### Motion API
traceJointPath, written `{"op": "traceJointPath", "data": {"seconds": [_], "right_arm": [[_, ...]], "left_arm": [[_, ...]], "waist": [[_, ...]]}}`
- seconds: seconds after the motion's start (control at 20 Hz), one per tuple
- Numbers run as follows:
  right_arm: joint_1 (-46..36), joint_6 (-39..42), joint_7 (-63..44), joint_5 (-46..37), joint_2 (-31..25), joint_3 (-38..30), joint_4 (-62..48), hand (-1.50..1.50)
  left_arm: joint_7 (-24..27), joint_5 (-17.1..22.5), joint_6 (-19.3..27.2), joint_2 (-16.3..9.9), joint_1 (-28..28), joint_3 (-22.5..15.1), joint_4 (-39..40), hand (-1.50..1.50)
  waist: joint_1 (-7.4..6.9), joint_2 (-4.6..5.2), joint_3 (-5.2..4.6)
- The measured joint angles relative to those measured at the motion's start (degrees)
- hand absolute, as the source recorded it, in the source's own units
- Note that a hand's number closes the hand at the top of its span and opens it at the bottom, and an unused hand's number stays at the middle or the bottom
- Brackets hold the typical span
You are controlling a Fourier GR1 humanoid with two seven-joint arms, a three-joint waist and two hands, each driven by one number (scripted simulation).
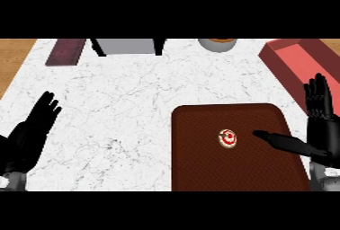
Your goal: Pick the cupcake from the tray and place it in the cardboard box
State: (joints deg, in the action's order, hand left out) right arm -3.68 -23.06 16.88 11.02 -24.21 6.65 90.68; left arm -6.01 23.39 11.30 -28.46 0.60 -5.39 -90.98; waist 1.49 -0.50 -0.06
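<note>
A small cupcake [228, 138] with a red and white swirled top sits near the middle of a dark brown tray [199, 166] at the lower right of the counter. My right hand [320, 134] is at the tray's right edge, open, fingers straight up and the thumb stretched left toward the cupcake, stopping a short way from it. A reddish open box [292, 60] lies at the upper right, partly cut by the view's edge. My left hand [30, 132] rests open at the lower left, fingers up.
At the counter's far edge lie a dark maroon flat object [66, 51], a grey item with black legs [128, 46], and a round pale container [218, 44]. White marble counter [113, 99] spreads left of the tray; wood floor shows at the left.
</note>
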Motion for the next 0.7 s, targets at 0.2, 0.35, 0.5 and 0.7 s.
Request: {"op": "traceJointPath", "data": {"seconds": [0.2, 0.35, 0.5, 0.7], "right_arm": [[6.7, -1.2, 5.4, -4.6, -1.1, 1.4, 8.1, -1.50], [10.4, -0.9, 1.5, -9.9, -5.4, 3.8, 12.1, -1.50], [12.0, 0.5, -6.6, -16.2, -12.2, 5.6, 14.2, -1.50], [12.4, 4.3, -19.8, -23.8, -20.0, 8.1, 17.6, -1.50]], "left_arm": [[-0.8, 2.4, -2.1, 0.1, -0.7, 1.8, 0.0, 0.00], [-1.4, 3.4, -3.1, -0.2, -0.3, 2.6, -0.8, 0.00], [-2.0, 3.4, -2.9, 0.0, -0.2, 2.4, -1.7, 0.00], [-2.1, 3.1, -2.7, 0.6, -0.4, 2.0, -1.9, 0.00]], "waist": [[-0.20, 0.12, 0.01], [-0.62, 0.12, -0.07], [-0.87, 0.15, -0.25], [-1.20, 0.31, -0.39]]}}
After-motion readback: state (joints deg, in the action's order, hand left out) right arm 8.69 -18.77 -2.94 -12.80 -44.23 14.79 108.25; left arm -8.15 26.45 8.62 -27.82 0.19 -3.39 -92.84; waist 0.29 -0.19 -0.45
